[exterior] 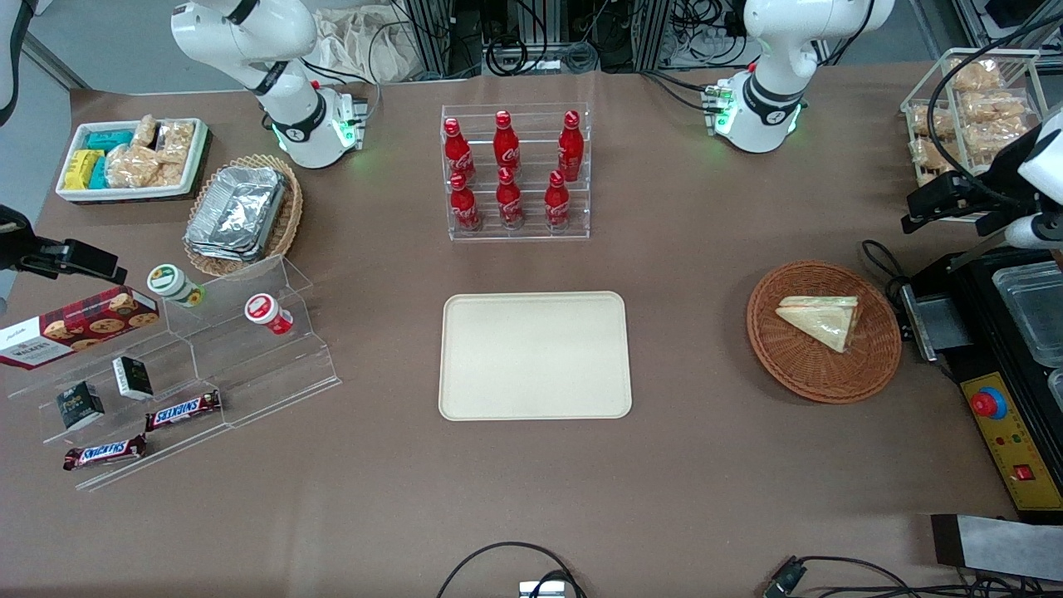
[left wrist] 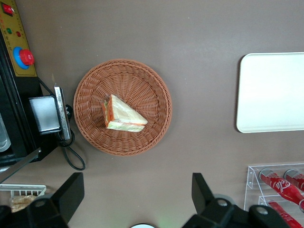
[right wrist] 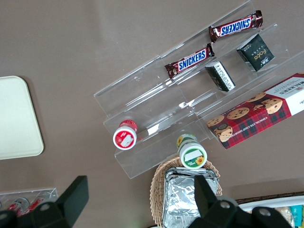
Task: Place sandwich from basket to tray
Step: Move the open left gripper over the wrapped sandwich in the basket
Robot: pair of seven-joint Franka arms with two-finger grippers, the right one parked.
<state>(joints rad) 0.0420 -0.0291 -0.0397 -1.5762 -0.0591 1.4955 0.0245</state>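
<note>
Overhead, the left arm's tool [left wrist: 135,199] hangs well above the desk [exterior: 706,465], its two fingers [left wrist: 71,192] spread wide and empty. Sandwich [exterior: 820,319] lies flat in the basket [exterior: 793,370], near its middle, toward the working arm's end. Tray [exterior: 535,355] sits bare at desk centre, well apart from the basket.

Handling, as judged: light, soft bread under clear wrap; wrap likely slippery, bread crushable. Best hold probably across the two long flat edges of the wedge, gentle squeeze, avoiding the pointed tip.

Surface: brown, matte, flat covering. Room: open desk between basket and tray; bottle rack [exterior: 516,170] stands farther from the front camera, off the likely path.
</note>
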